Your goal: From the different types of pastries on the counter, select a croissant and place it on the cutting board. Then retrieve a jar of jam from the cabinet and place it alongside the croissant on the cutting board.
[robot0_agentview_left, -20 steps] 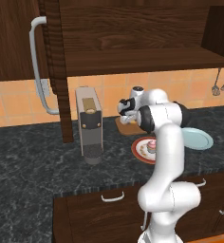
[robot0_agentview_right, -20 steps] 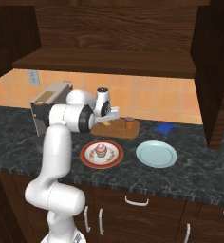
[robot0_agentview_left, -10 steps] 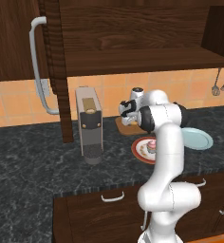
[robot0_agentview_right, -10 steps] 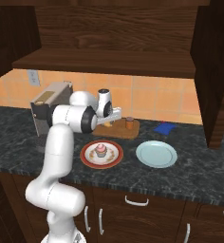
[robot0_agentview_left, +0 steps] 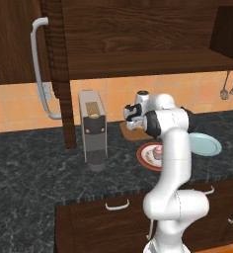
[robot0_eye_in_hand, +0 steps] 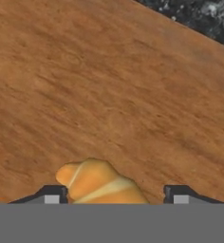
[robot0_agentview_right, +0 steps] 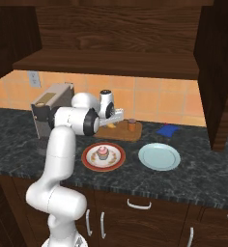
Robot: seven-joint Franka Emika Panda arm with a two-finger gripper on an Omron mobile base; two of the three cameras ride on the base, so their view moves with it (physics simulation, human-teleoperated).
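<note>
The golden croissant (robot0_eye_in_hand: pixel 97 182) lies on the brown wooden cutting board (robot0_eye_in_hand: pixel 114 95). My gripper (robot0_eye_in_hand: pixel 116 194) is open around it: the left fingertip (robot0_eye_in_hand: pixel 51 194) is close beside the pastry and the right one stands clear of it. From the right base view my gripper (robot0_agentview_right: pixel 114 120) hangs low over the croissant (robot0_agentview_right: pixel 110 126) at the left part of the cutting board (robot0_agentview_right: pixel 137 132). A small brown jar (robot0_agentview_right: pixel 131 125) stands on the board just right of it. The pink-frosted cupcake (robot0_agentview_right: pixel 102 153) sits on a red-rimmed plate (robot0_agentview_right: pixel 89 159).
A pale blue plate (robot0_agentview_right: pixel 159 156) and a blue pad (robot0_agentview_right: pixel 166 130) lie on the dark counter (robot0_agentview_right: pixel 203 169) to the right. A coffee machine (robot0_agentview_left: pixel 93 128) stands left of the board. The cabinet door (robot0_agentview_left: pixel 19 49) hangs swung out, its grey handle (robot0_agentview_left: pixel 39 69) at the left.
The fingers are open around the croissant, which rests on the board. The arm has stayed in nearly the same place.
</note>
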